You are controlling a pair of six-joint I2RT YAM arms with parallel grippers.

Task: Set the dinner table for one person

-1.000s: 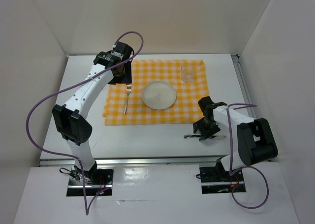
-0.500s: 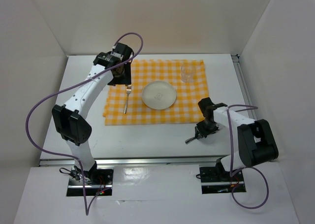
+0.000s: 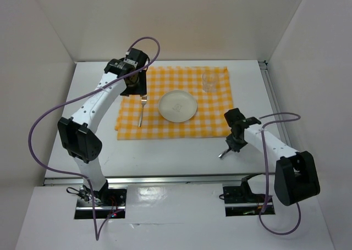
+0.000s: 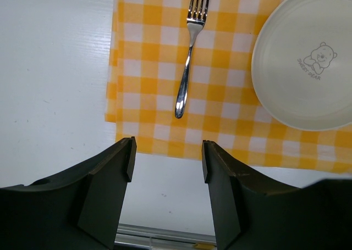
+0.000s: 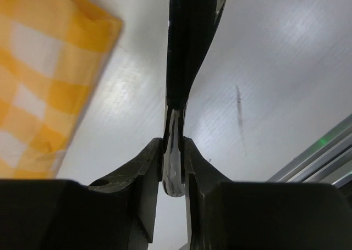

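From above, the dinner table [image 3: 165, 156] is a white top that fills the walled work area in front of both arm bases. A yellow checked cloth [image 3: 165, 130] is spread on its far middle part. A round plate [image 3: 177, 105] sits on the cloth, with a fork [image 3: 141, 111] just to its left and a clear glass [image 3: 209, 81] near the far right corner of the cloth. The left gripper [image 3: 136, 87] hangs over the cloth's far left part, above the fork's tines. The right gripper [image 3: 235, 145] is low over bare table just off the cloth's near right corner. A thin metal utensil [image 3: 224, 153] slants down from it, though this view does not show the grip.

The left wrist camera adds that its two dark fingers [image 4: 110, 173] are spread wide with nothing between them. It also shows a small bear print on the plate.

The right wrist camera shows its fingers [image 5: 148, 173] pinching the rounded end of the shiny utensil. It is a table knife. A corner of the cloth lies to one side.
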